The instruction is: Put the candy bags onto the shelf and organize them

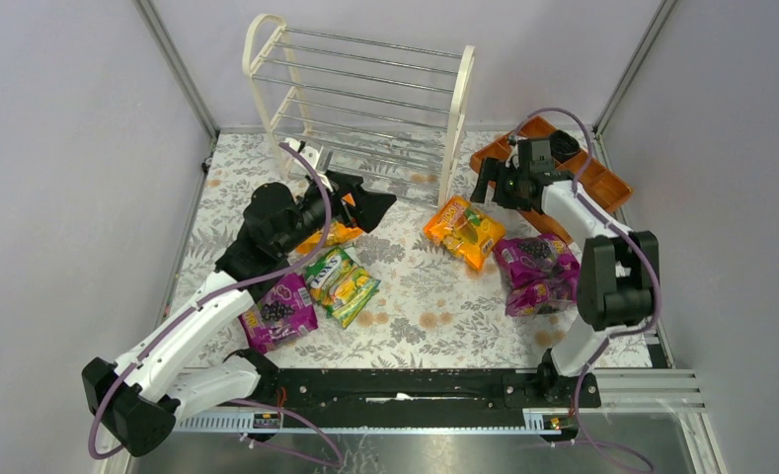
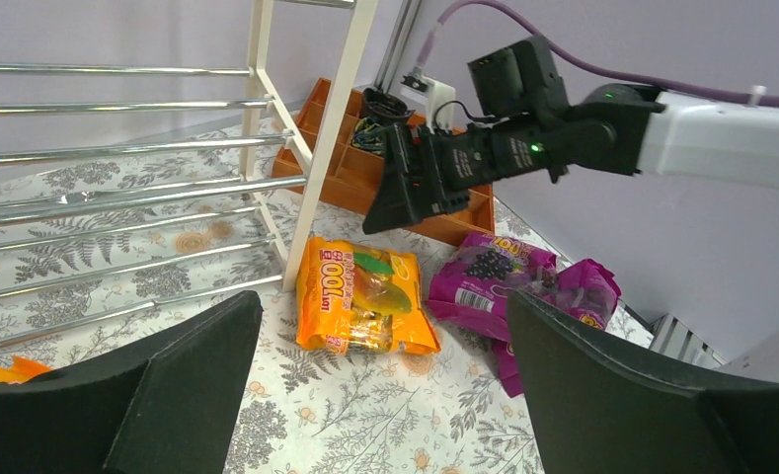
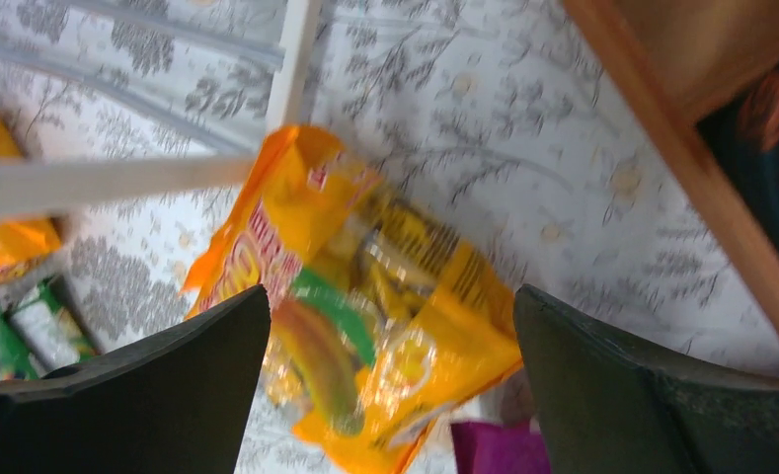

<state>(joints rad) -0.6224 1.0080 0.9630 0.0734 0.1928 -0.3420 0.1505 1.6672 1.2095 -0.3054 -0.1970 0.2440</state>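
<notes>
Progress: nothing on the shelf point(image 1: 365, 99) yet; I judge the whole job is left.
Candy bags: all on the counter point(image 1: 420, 311): orange bag point(image 1: 464, 230) by the shelf's right post, purple bags point(image 1: 538, 275) right, green-yellow bag point(image 1: 341, 284) and purple bag point(image 1: 279, 311) left.
Left tool point(image 1: 377, 207): jaws wide, empty.
Right tool point(image 1: 491, 193): jaws wide, empty, over the orange bag.
Orange tray point(image 1: 607, 188): dark round items, no candy.

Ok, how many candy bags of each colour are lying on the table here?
Orange bags: 2, one partly under the left gripper
Green-yellow bags: 1
Purple bags: 2; the right heap may hold more
Total: 5 at least
</notes>
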